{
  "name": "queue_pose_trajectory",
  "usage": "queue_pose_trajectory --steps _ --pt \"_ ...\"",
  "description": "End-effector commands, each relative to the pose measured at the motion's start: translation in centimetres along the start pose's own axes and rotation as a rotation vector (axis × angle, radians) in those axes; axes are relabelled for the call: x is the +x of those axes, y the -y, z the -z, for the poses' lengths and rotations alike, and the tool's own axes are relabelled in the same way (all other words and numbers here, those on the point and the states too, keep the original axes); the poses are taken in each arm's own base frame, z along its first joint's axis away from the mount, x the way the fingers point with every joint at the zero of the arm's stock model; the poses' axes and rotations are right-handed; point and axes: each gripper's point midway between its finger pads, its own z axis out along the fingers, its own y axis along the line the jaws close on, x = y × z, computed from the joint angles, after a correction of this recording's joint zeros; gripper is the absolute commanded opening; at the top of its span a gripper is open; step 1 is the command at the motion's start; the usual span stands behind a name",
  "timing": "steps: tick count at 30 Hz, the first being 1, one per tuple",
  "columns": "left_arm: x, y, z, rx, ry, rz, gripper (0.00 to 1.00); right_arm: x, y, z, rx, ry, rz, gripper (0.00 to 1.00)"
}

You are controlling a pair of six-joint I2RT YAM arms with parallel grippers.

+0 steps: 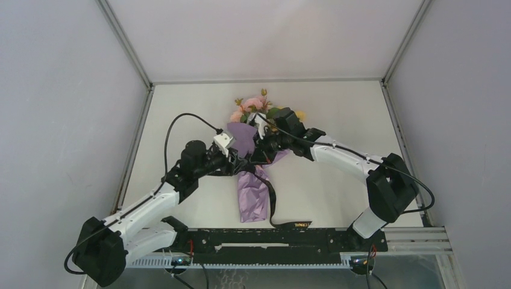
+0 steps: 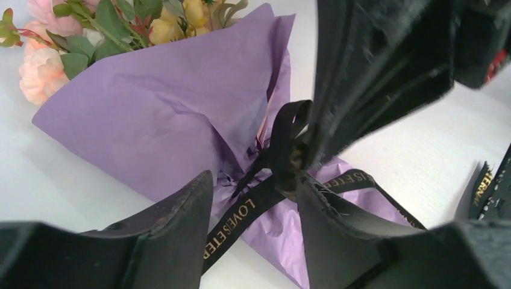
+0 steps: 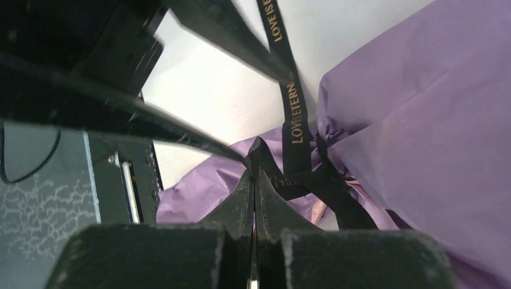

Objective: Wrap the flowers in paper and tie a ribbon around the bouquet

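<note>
- table [image 1: 337, 180]: white; bouquet [image 1: 252, 186] lies mid-table between the arms, wide end away from the bases, narrow end toward them
- left arm [image 1: 150, 205], right arm [image 1: 361, 165]: both reach inward; wrists meet over the bouquet's waist
- paper [image 2: 169, 120]: lilac cone, creased; gathered tight at the waist, flaring again below the tie
- flowers [image 2: 42, 60]: pink and yellow heads with green leaves stick out of the wide far end; stems hidden inside the paper
- ribbon [image 2: 232, 226]: black, gold lettering; wrapped round the waist with a knot and a raised loop; one tail runs toward the near table edge, its end flat beside the base rail
- left gripper [image 2: 253, 180]: fingers partly apart, straddling the knot; a tail passes through the gap; nothing clamped
- right gripper [image 3: 254, 168]: fingers fully together; tips pinch the ribbon loop at the knot, just above the paper
</note>
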Motion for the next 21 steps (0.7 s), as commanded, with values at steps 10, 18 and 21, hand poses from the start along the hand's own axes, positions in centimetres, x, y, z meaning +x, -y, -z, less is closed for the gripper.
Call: queue_pose_trajectory --steps 10,18,21 --pt "-0.4 4.8 0.3 0.426 0.050 -0.219 0.52 0.0 -2.0 -0.6 -0.121 -0.004 0.318 0.00" --pt "-0.9 5.4 0.5 0.511 0.043 -0.274 0.56 0.2 -1.7 -0.6 -0.116 -0.011 0.347 0.00" --pt "-1.5 5.3 0.3 0.504 0.064 -0.270 0.46 -0.1 -1.9 -0.7 -0.123 0.002 0.358 0.00"
